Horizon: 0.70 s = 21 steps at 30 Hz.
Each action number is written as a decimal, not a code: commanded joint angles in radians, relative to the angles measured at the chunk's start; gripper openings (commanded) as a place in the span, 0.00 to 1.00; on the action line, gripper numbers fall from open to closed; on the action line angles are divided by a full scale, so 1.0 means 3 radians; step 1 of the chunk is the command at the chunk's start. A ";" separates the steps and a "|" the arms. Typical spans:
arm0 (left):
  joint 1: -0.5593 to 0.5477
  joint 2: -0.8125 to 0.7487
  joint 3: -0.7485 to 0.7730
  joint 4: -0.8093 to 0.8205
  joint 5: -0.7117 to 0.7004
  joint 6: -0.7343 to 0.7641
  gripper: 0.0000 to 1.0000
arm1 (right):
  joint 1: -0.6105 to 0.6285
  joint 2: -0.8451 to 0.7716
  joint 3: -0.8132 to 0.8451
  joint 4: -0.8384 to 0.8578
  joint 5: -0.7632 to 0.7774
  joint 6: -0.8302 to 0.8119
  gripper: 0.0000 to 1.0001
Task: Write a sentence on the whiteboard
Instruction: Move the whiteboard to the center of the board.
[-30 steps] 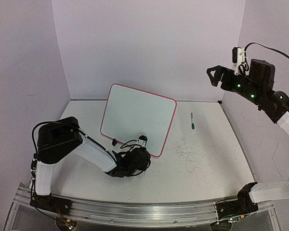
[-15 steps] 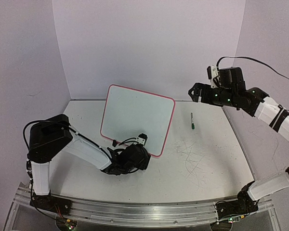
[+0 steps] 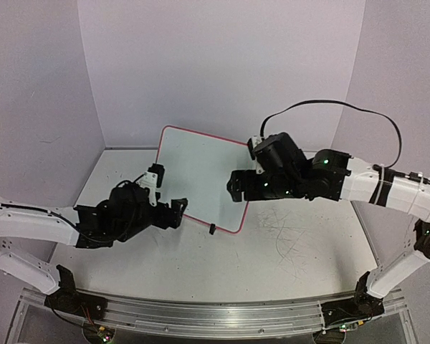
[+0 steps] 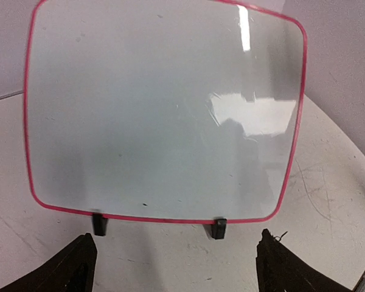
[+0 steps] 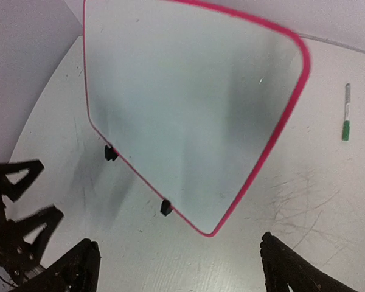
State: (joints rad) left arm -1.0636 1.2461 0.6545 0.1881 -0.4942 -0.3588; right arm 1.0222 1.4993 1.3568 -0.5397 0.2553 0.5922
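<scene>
Whiteboard: stands on the desk, in the middle of the top view.
Clip feet: under its bottom edge, on the desk.
Pen: flat on the desk, right of the whiteboard, apart.

Whiteboard propped on bench, centre. Left gripper near its 8 o'clock corner; right gripper over 3 o'clock edge. Grey scribbles at 4 o'clock.

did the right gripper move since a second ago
Yes. The right gripper swung left and down, from high up by the right wall to the right edge of the whiteboard, where it now hangs with its jaws open.
</scene>
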 commanded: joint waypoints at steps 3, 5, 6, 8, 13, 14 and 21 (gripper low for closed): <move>0.0300 -0.0754 0.0054 -0.0481 -0.0408 0.0098 0.98 | 0.0424 0.0814 0.0388 -0.0052 0.0082 0.0678 0.89; 0.0308 -0.0895 0.0103 -0.0521 -0.0456 0.0129 0.98 | 0.0479 0.1043 0.0492 -0.0051 0.0081 0.0931 0.89; 0.0308 -0.0961 0.0126 -0.0536 -0.0461 0.0143 0.98 | 0.0483 0.1126 0.0512 -0.0048 0.0079 0.1086 0.89; 0.0309 -0.1087 0.0160 -0.0575 -0.0450 0.0178 0.98 | 0.0484 0.1277 0.0553 -0.0040 0.0091 0.1379 0.85; 0.0309 -0.1373 0.0254 -0.0707 -0.0316 0.0293 0.99 | 0.0484 0.1538 0.0660 -0.0052 0.0305 0.1843 0.73; 0.0310 -0.1408 0.0275 -0.0757 -0.0318 0.0313 0.99 | 0.0484 0.1592 0.0697 -0.0052 0.0334 0.1904 0.73; 0.0309 -0.1709 0.0268 -0.0832 -0.0341 0.0352 0.99 | 0.0484 0.1948 0.0823 -0.0047 0.0610 0.2257 0.71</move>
State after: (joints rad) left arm -0.9733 0.7808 0.6994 -0.0302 -0.5961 -0.2803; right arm 1.1675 2.0285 1.5615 -0.5436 0.3445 1.1695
